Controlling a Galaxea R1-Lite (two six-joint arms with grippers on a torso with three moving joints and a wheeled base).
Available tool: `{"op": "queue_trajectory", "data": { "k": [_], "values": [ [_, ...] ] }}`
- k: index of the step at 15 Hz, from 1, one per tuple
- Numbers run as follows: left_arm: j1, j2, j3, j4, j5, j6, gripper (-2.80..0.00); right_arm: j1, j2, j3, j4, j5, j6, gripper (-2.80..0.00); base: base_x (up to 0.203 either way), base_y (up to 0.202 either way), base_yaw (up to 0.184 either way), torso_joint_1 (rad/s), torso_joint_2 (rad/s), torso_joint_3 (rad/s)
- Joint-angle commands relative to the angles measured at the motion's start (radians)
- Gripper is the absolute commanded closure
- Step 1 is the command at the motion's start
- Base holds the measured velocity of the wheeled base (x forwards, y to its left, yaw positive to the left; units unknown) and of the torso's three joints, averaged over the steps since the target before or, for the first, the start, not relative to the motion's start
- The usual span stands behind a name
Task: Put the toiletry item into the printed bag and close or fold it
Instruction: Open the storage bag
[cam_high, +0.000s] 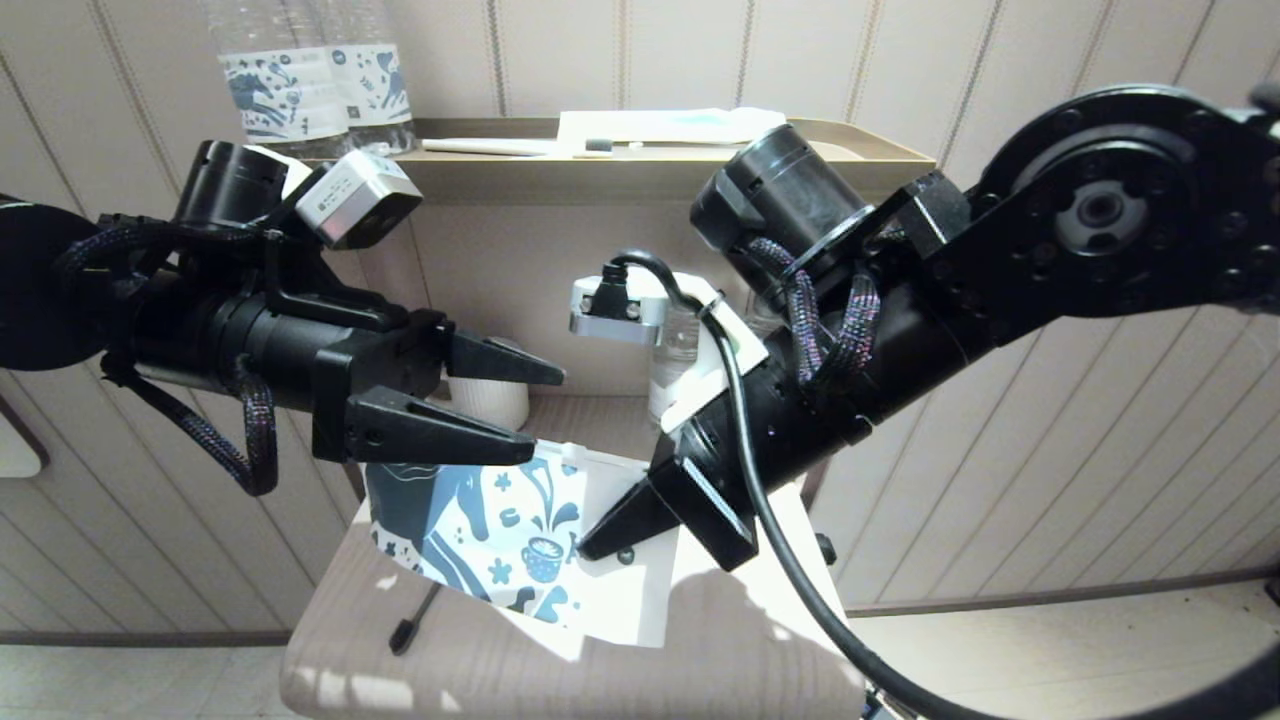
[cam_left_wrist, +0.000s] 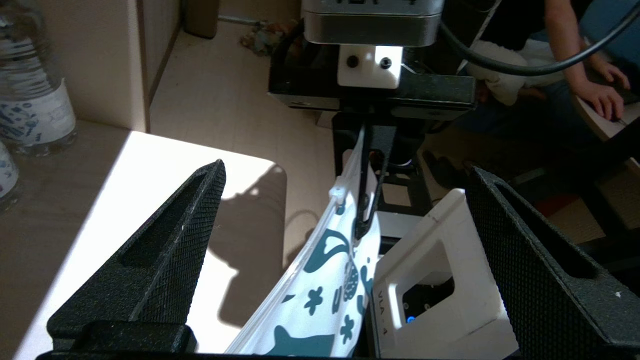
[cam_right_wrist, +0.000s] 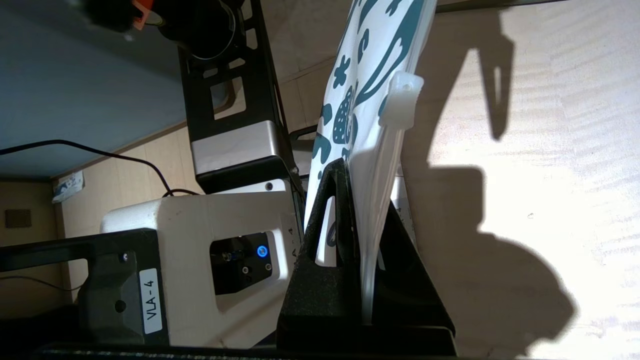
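Now right pincer (cam_high: 600, 545) pinching printed bag (cam_high: 500, 540), left pincer (cam_high: 530, 410) apparently spread.

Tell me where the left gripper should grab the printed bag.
Probably the zip edge of the printed bag, at the end away from the shut right gripper. Come from above, one finger per face: the bag hangs as a thin upright sheet just below the open left gripper.

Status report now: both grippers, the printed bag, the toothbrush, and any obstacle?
Left gripper open, above the printed bag, touching nothing. Right gripper shut on the bag's edge, bag held up. Toothbrush lies on the table, outside the bag. Nothing in the way.
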Motion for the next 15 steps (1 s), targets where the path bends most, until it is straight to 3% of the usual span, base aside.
{"op": "queue_trajectory", "data": {
  "k": [1, 15],
  "values": [
    [0.0, -0.011, 0.007, 0.003, -0.021, 0.001, -2.8, -0.003, 0.003, -0.001, 0.002, 0.006, -0.002, 0.0, 0.0, 0.0, 0.0, 0.0, 0.0, 0.0],
    [-0.049, 0.0, 0.04, 0.009, -0.013, 0.002, -2.8, -0.025, 0.003, 0.004, -0.008, 0.059, -0.003, 0.0, 0.0, 0.0, 0.0, 0.0, 0.0, 0.0]
  ]
}}
